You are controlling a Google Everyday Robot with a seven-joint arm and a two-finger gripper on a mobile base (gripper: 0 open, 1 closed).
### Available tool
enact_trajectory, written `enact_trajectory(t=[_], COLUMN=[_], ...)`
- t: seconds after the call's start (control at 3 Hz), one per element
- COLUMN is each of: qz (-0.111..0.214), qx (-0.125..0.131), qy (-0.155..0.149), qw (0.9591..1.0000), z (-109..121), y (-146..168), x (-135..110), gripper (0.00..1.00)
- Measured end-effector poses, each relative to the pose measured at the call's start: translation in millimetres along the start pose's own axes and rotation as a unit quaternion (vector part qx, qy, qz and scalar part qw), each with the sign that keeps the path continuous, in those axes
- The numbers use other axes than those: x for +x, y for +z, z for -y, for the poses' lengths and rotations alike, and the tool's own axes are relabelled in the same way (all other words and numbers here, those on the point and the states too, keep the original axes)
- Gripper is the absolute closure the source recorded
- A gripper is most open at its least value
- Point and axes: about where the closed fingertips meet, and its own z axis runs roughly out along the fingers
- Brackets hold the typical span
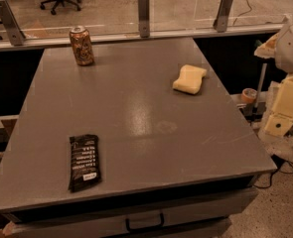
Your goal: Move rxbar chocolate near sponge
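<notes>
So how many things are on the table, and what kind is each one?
rxbar chocolate: 1
sponge: 1
can: 1
Total: 3
The end effector is off the table, past the edge nearest the sponge, so it is not counted.

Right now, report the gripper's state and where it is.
Gripper: state cannot be told; it is beyond the right edge of the table in the camera view, while the rxbar chocolate and the sponge lie on it.
</notes>
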Motion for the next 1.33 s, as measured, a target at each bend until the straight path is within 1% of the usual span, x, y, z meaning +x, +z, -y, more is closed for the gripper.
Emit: enact_trajectory(t=[0.33,0.67,1.0,1.33], qz=[0.003,0.01,0.053,0.111], qx=[-0.001,-0.006,-0.043,-0.083], qy=[-0.003,-0.009,-0.064,-0.13], qw=[1.0,0.9999,0.9956,0.9819], z=[1.0,3.5,-6.6,-32.1], y=[2.5,9.5,51.1,87.5], x=[-3.4,-12.4,-73.3,-146.3], gripper=[0.0,0.0,0.0,0.0])
